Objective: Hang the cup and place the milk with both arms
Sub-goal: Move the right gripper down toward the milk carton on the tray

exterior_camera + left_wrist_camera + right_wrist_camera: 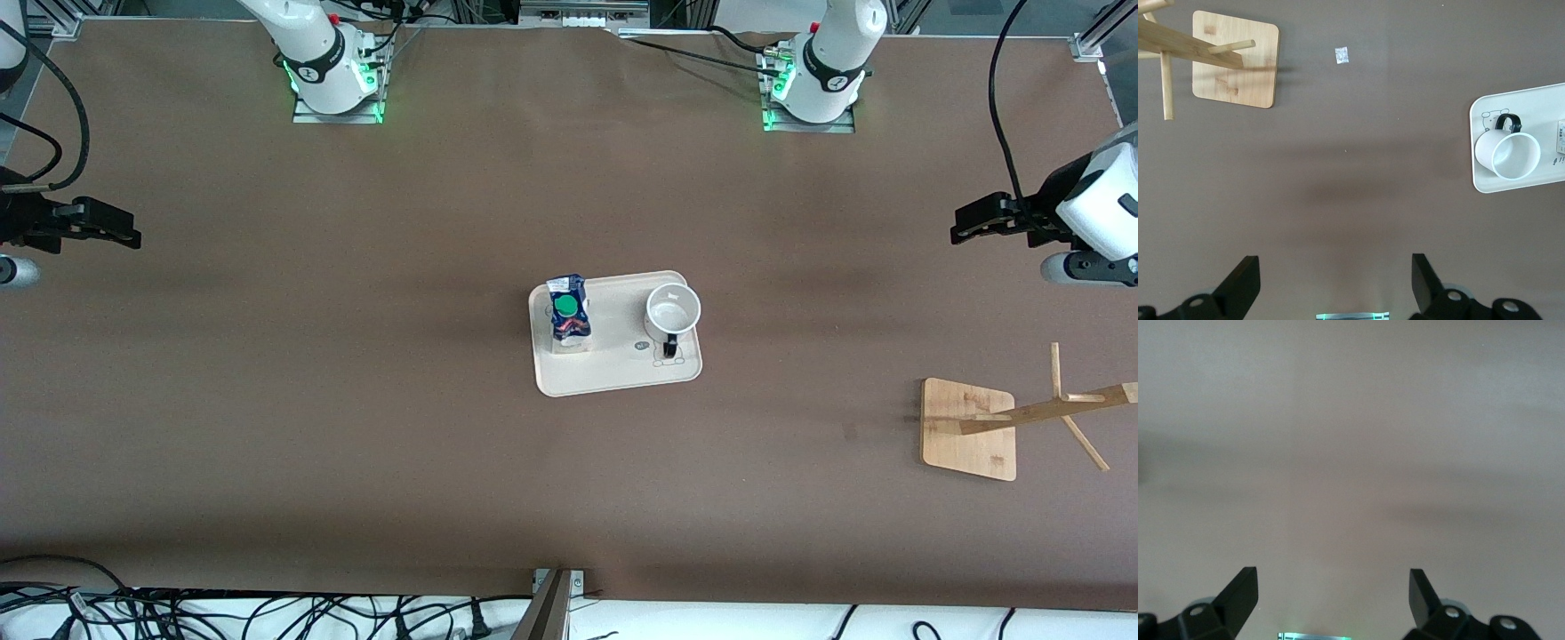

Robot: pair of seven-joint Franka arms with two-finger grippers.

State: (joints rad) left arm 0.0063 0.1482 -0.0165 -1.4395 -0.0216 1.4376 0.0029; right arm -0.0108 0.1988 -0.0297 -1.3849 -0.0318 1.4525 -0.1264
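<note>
The white cup [673, 311] with a black handle stands upright on a cream tray [622, 373] at mid-table; it also shows in the left wrist view [1508, 153]. The blue-and-white milk carton [569, 313] with a green cap stands on the same tray, toward the right arm's end. My left gripper [965, 227] is open and empty, up over the left arm's end of the table; its fingers [1245, 283] show over bare table. My right gripper [129, 233] is open and empty over the right arm's end; its fingers [1241, 593] show over bare table.
A wooden cup rack [1036, 413] on a square bamboo base [969, 431] stands at the left arm's end, nearer the front camera than the tray; it shows in the left wrist view [1235, 60]. Cables lie along the table's front edge [267, 613].
</note>
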